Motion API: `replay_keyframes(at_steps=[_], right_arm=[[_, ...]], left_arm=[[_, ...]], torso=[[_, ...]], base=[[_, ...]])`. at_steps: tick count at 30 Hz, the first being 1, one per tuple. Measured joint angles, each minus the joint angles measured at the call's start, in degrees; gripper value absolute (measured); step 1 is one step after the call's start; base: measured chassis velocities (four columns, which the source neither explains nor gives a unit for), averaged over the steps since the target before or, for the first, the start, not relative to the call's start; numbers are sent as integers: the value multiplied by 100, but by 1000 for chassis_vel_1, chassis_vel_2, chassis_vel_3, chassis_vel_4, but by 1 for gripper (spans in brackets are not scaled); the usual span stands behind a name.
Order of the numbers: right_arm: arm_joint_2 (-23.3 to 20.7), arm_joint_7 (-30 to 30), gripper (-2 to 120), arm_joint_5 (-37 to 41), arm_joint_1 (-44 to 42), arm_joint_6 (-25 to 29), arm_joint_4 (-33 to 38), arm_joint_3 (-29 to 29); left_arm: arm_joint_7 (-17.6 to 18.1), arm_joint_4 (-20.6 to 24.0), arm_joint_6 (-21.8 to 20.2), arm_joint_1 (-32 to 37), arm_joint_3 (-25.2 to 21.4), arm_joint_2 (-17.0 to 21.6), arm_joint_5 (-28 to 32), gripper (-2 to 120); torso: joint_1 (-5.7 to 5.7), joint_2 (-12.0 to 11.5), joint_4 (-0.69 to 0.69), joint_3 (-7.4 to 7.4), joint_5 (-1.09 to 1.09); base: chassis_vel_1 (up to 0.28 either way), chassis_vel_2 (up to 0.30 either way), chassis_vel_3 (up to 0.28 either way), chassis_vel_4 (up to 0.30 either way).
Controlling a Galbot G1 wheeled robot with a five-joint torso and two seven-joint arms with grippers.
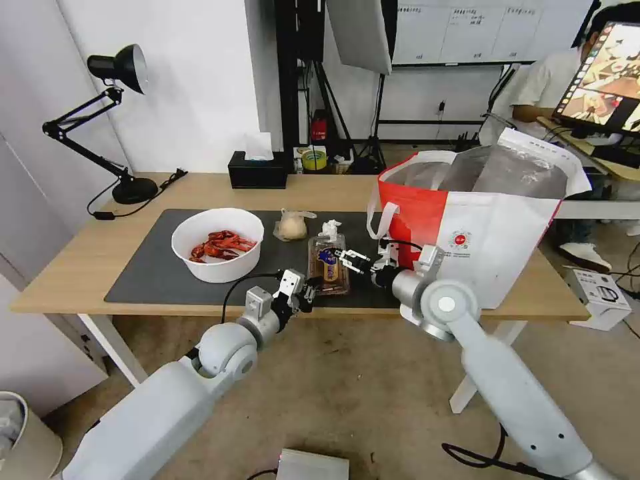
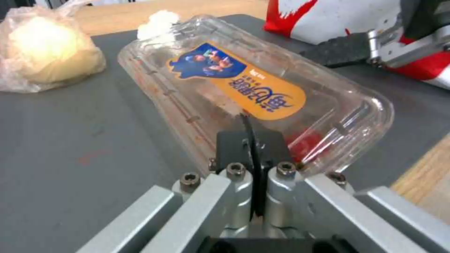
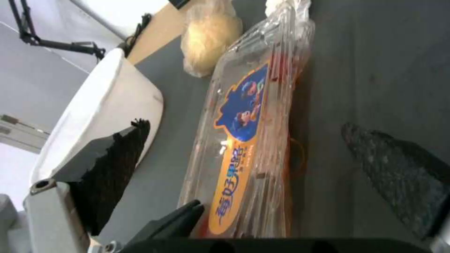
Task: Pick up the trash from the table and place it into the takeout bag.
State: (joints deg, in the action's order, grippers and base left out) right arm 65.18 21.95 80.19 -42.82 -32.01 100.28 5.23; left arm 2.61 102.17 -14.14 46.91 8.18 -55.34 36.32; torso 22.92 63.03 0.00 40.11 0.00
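The clear plastic tray (image 1: 329, 263) lies on the dark mat (image 1: 153, 267) of the desk (image 1: 80, 267), between both tools. The left tool (image 2: 253, 140) is clenched on the tray's near edge (fingers pressed together). The right tool (image 1: 348, 257) is released, its fingers straddling the tray beside the takeout bag (image 1: 480, 233).

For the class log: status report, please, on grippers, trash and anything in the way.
Left gripper shut on clear tray near end. Right gripper open beside tray. Bowl, knotted bag, tissue on mat; takeout bag open. Nothing in the way.
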Motion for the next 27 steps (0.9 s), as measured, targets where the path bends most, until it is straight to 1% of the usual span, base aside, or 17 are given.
replay_keyframes(at_steps=[13,16,27], right_arm=[[319,247,100,-60,387,-65,-289,-281],[394,406,100,-84,512,-130,-415,-367],[492,648,100,-127,632,-198,-453,-436]], left_arm=[[-12,44,74,98,-75,-5,10,0],[-17,44,84,108,-97,-12,13,0],[-16,60,90,120,-113,-40,19,0]], torso=[[0,0,0,0,0],[0,0,0,0,0],[1,0,1,0,0]], base=[[0,0,0,0],[0,0,0,0],[0,0,0,0]])
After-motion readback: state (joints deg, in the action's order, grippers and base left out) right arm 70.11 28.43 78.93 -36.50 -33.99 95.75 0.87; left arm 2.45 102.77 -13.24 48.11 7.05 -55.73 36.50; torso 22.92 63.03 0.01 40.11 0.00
